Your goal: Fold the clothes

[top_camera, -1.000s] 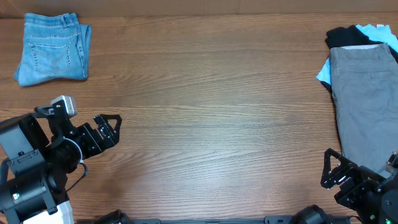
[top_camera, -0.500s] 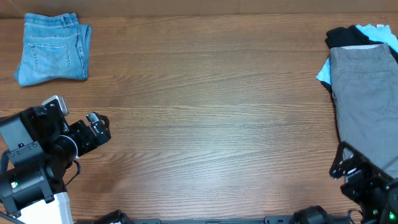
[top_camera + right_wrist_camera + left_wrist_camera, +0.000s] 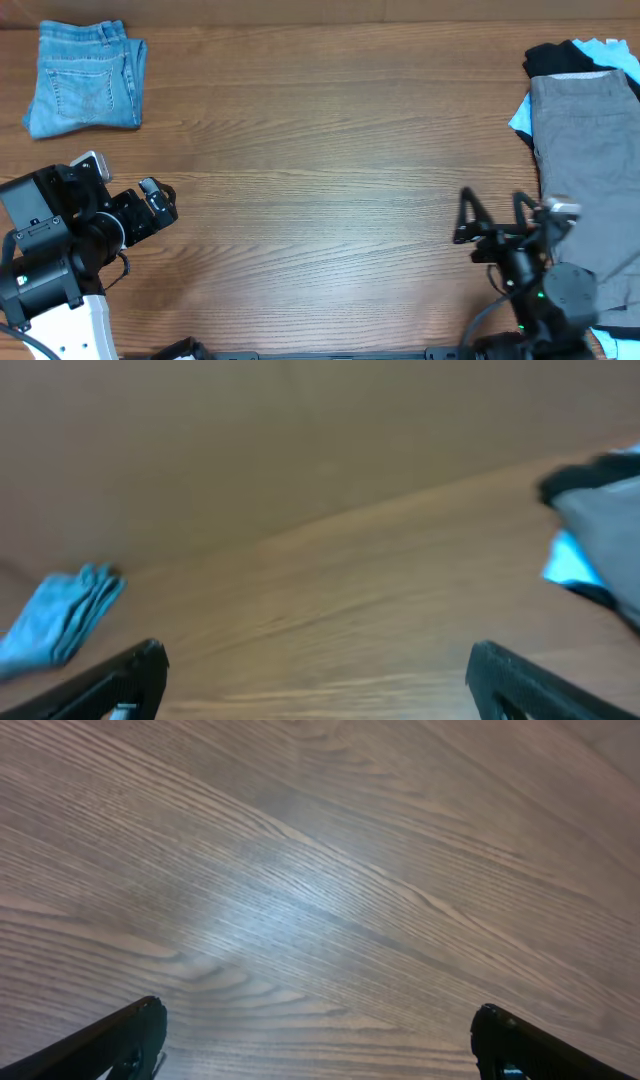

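Light-blue denim jeans (image 3: 85, 78) lie folded into a compact rectangle at the far left corner of a brown wood-grain desk (image 3: 330, 150). From overhead, a back pocket with curved stitching faces up. Both robot arms sit at the near edge, well apart from the jeans.

The left gripper (image 3: 160, 200), black and mounted on a black-and-white arm, points toward the middle of the desk from the near left. Its wrist camera shows two dark fingers (image 3: 130, 1035) spread wide at the bottom corners of the frame, with only bare wood grain and a patch of glare between them.

The right gripper (image 3: 492, 215) stands near the right side, its two fingers spread and holding nothing. It is just beside a pile of clothing at the right edge. A pair of grey trousers (image 3: 590, 170) is laid lengthwise on top of the pile, a black garment (image 3: 560, 58) is bunched at the far end, and a pale-blue garment (image 3: 520, 120) peeks out beneath.

The blurred right wrist view looks across the desk with its fingers (image 3: 130, 670) wide apart. The jeans (image 3: 60, 622) appear small at the left and the grey trousers (image 3: 600, 530) at the right edge. Both grippers are over bare wood.
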Controlling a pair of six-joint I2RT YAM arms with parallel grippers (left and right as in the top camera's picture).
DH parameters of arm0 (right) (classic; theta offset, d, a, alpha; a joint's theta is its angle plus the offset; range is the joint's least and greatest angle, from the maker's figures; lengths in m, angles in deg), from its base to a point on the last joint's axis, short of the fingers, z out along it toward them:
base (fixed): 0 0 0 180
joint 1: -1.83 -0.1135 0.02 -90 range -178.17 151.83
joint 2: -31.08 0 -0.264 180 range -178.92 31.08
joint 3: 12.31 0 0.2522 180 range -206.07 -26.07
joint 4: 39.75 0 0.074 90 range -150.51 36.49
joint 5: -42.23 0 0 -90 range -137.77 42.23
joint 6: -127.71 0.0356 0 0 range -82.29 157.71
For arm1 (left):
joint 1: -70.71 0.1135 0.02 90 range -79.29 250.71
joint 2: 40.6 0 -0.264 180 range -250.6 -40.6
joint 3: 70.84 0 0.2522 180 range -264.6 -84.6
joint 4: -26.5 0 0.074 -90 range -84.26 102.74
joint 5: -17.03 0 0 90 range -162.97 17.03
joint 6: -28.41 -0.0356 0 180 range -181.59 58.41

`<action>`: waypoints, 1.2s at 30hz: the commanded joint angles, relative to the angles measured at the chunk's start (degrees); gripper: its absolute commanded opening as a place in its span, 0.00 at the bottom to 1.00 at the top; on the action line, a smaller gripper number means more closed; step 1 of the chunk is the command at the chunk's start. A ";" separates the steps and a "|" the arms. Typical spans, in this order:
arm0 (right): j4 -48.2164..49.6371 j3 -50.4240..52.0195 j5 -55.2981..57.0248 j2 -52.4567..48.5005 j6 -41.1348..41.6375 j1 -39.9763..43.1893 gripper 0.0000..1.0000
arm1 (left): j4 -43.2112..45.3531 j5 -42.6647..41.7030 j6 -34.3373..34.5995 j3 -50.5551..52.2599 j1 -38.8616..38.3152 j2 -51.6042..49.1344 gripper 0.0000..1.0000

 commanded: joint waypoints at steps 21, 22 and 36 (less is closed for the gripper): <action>14.93 14.36 -4.66 12.92 -10.86 4.24 1.00 | 0.22 0.39 0.42 0.20 -0.37 -4.26 1.00; 15.85 15.08 -4.66 13.53 -10.86 4.24 1.00 | 0.22 0.39 0.39 0.20 -0.37 -4.26 1.00; 22.97 23.12 -4.09 16.68 -10.86 5.70 1.00 | 0.22 0.39 0.39 0.20 -0.37 -4.26 1.00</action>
